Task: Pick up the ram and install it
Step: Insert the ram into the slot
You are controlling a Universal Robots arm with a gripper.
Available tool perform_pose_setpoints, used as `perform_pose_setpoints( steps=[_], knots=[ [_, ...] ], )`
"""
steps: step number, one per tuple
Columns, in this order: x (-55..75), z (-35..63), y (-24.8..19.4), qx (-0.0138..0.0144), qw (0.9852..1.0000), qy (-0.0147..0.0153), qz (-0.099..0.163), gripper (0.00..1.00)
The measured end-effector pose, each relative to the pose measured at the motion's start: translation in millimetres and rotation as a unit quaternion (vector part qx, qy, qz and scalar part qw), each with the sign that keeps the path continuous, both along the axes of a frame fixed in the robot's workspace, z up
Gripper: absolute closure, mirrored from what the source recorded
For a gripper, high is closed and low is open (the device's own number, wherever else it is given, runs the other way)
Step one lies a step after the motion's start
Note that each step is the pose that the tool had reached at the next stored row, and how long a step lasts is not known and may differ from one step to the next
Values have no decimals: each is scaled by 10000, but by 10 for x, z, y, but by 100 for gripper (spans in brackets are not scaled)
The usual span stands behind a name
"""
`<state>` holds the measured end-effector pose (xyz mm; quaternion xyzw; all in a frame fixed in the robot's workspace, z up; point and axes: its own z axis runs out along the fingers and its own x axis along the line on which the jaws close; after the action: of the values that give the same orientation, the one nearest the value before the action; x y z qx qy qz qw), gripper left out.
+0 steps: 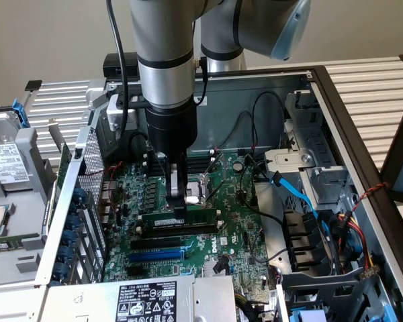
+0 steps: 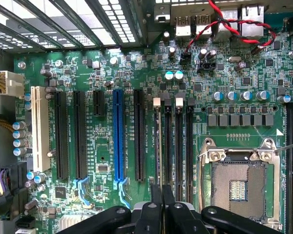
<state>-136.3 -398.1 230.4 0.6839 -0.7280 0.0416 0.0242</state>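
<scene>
Under the exterior view's camera, an opened computer case (image 1: 255,87) is laid flat on a pale slatted surface (image 1: 369,74), and a plain beige wall (image 1: 54,40) is seen behind it. A green motherboard (image 1: 238,201) is bedded in the case floor, with a labelled power supply (image 1: 148,302) at the near edge and a blue cable (image 1: 302,194) looped toward the exterior view's right. A hard drive (image 1: 7,168) is set on the surface at the exterior view's left. The arm is brought straight down over the board, and the gripper (image 1: 179,201) is drawn narrow on the top edge of the ram (image 1: 195,218). The ram is held upright on its long edge, parallel to the long black slots and just behind the blue slot (image 1: 158,255). Whether it is seated cannot be told.

From the wrist view, the motherboard (image 2: 102,73) is seen from above. The gripper (image 2: 162,204) is shown with its fingers pressed close together over the memory slots (image 2: 178,146). The blue slot (image 2: 118,136), a white slot (image 2: 37,126) and the bare processor socket (image 2: 237,185) are laid out around them. A red and black twisted wire (image 2: 234,22) is draped across the far edge of the board.
</scene>
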Motion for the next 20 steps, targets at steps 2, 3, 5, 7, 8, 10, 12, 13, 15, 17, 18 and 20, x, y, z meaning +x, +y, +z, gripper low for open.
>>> perform_pose_setpoints(
  steps=[2, 3, 5, 7, 8, 10, 12, 13, 15, 17, 18, 20],
  knots=[
    [0, 0, 0, 0, 10000, 0, 0, 88],
    [-1, 0, 0, 0, 10000, 0, 0, 88],
    [-4, -1, 0, 1, 10000, 0, -2, 88],
    [-5, 0, 0, 0, 10000, 1, -3, 88],
    [-5, -1, 0, 0, 10000, 1, -3, 88],
    [-6, 0, 0, 0, 10000, 2, -3, 88],
    [-5, 1, 3, -1, 10000, 7, -3, 88],
    [-5, 17, 7, -16, 10000, 8, -3, 88],
    [-6, 21, 7, -21, 10000, 8, -3, 88],
    [-12, 21, 7, -21, 10000, 8, -3, 88],
    [-12, 21, 7, -21, 10000, 8, -3, 88],
    [-12, 20, 7, -21, 10000, 8, -3, 88]
  ],
)
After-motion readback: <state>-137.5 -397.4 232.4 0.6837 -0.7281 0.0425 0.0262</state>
